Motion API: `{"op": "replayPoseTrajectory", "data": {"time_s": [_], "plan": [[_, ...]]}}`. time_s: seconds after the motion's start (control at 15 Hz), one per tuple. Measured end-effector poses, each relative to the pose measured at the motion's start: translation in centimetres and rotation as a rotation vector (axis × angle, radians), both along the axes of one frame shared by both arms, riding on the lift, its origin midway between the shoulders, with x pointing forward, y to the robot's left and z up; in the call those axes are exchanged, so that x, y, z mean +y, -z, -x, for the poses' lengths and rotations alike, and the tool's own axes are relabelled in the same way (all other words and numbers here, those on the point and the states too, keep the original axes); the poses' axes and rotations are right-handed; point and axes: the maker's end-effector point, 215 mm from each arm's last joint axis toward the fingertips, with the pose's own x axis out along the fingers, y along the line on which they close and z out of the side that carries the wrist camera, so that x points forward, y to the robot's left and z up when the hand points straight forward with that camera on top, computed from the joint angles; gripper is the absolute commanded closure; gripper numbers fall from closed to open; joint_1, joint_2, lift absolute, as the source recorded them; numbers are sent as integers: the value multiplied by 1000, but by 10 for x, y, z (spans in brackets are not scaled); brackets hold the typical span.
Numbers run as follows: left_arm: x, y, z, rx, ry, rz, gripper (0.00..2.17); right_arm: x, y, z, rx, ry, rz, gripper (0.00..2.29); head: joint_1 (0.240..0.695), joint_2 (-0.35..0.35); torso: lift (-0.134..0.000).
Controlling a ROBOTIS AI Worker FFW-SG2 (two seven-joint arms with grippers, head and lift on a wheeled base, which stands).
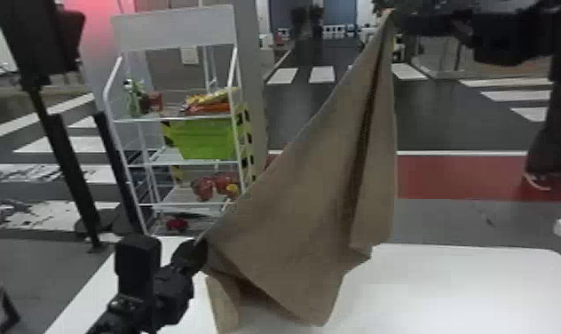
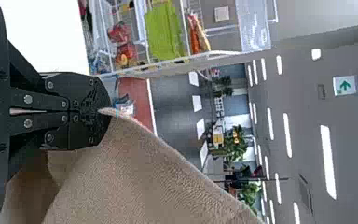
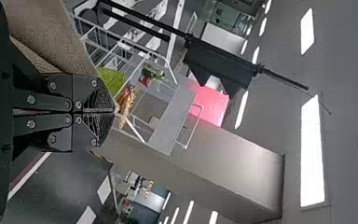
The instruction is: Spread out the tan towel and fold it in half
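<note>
The tan towel hangs stretched on a slant between both arms, its lower folds over the white table. At its low left corner, well above the table, is my left gripper; my right gripper holds the top corner high at the right. In the left wrist view the left gripper is shut on a towel corner. The right wrist view has the right gripper with its fingers pressed together, the towel running off beside them.
The white table lies below the towel. Behind it at the left stands a white wire shelf with a green bin. A black stand rises farther left.
</note>
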Motion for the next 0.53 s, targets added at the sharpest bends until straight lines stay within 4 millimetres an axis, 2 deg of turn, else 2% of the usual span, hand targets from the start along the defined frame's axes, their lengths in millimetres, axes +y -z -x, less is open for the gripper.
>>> {"op": "replayPoseTrajectory", "data": {"time_s": [0.27, 0.47, 0.53], "plan": [[73, -52, 0, -47, -42, -88, 1366, -21, 40, -9, 53, 15, 5, 1501, 335, 231, -134], [101, -104, -19, -106, -86, -169, 1366, -43, 56, -26, 64, 44, 34, 1501, 296, 232, -134], [105, -110, -26, -105, -95, -192, 1366, -48, 64, -32, 73, 45, 47, 1501, 290, 229, -134]]}}
